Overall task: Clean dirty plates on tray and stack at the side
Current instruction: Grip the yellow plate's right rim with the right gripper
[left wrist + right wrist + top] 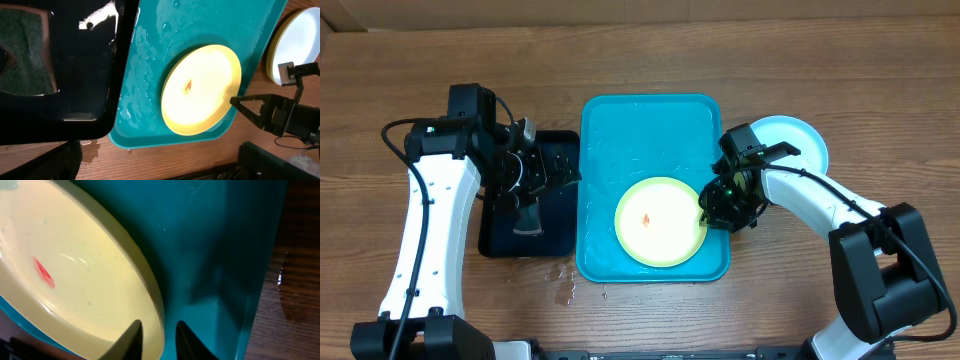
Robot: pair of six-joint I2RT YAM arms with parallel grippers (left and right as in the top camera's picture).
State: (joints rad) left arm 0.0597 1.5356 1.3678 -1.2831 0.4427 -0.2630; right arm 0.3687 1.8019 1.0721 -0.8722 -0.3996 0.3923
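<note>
A lime-green-rimmed plate (658, 222) with a small red smear lies in the near half of the wet turquoise tray (640, 125). It also shows in the left wrist view (200, 90) and the right wrist view (75, 270). My right gripper (712, 210) is slightly open around the plate's right rim, one finger inside and one outside (159, 335). A light-blue-rimmed plate (798, 135) sits on the table to the right of the tray; a yellowish rim shows at its edge (295, 45). My left gripper (555, 172) is open and empty over the dark tray (160, 167).
A small dark navy tray (555, 225) lies left of the turquoise tray, with a green sponge (25, 55) in it. Water drops (562, 275) lie on the wood in front of the trays. The tray (150, 65) holds a film of water.
</note>
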